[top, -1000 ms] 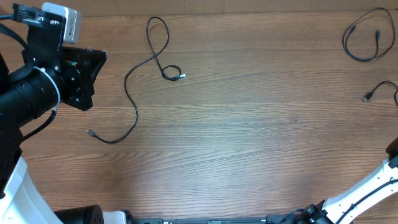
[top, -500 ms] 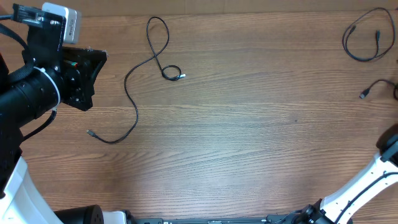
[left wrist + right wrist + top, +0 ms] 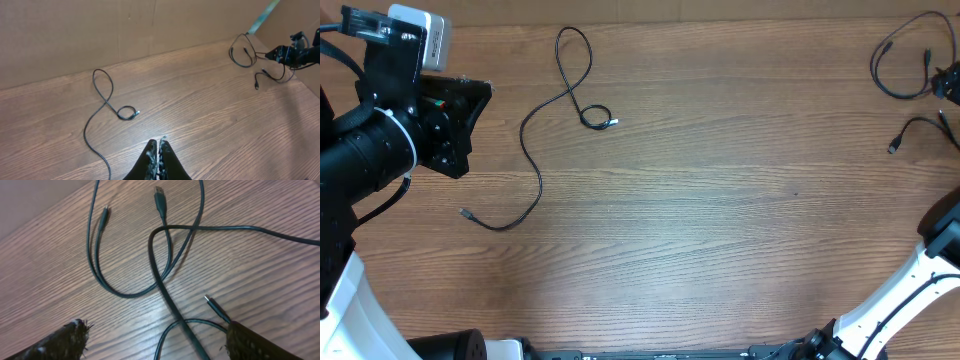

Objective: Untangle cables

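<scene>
One cable [image 3: 586, 118] lies alone on the left of the tabletop [image 3: 740, 230], so I judge the step in hand to be the crossed pair of cables [image 3: 161, 280] at the far right. My right jaws hang wide apart and empty over that crossing, and my left jaws are closed on nothing. Next I need to leave that pair and move my right gripper to the lone cable on the left.

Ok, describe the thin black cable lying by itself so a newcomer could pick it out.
On the brown wooden table, look left of centre, near the black left arm. The long thin black cable there lies alone, winding through a tall loop into a small coil with a silver tip; the other black cables overlap at the right edge.
</scene>
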